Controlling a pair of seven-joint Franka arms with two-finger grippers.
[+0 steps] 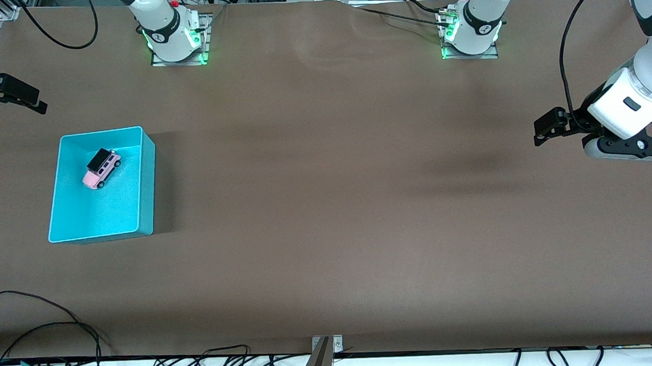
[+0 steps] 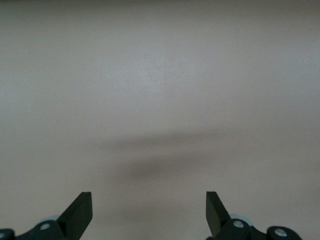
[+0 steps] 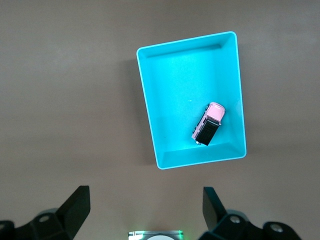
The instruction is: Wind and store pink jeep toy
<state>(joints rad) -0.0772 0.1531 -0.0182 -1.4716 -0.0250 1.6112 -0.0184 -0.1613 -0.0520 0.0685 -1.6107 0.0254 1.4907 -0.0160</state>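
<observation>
The pink jeep toy [image 1: 102, 168] with its black roof lies inside the turquoise bin [image 1: 145, 180], in the half farther from the front camera, at the right arm's end of the table. In the right wrist view the jeep [image 3: 208, 124] shows in the bin [image 3: 185, 80] from high above. My right gripper [image 3: 146, 190] is open and empty, high over the table beside the bin; it shows at the edge of the front view [image 1: 36, 102]. My left gripper [image 1: 544, 128] is open and empty over bare table at the left arm's end, and its own view [image 2: 149, 195] shows only tabletop.
The brown table [image 1: 327, 205] spreads between the bin and the left arm. The arm bases [image 1: 177, 41] [image 1: 471, 33] stand along the table's edge farthest from the front camera. Cables [image 1: 63, 348] lie along the edge nearest it.
</observation>
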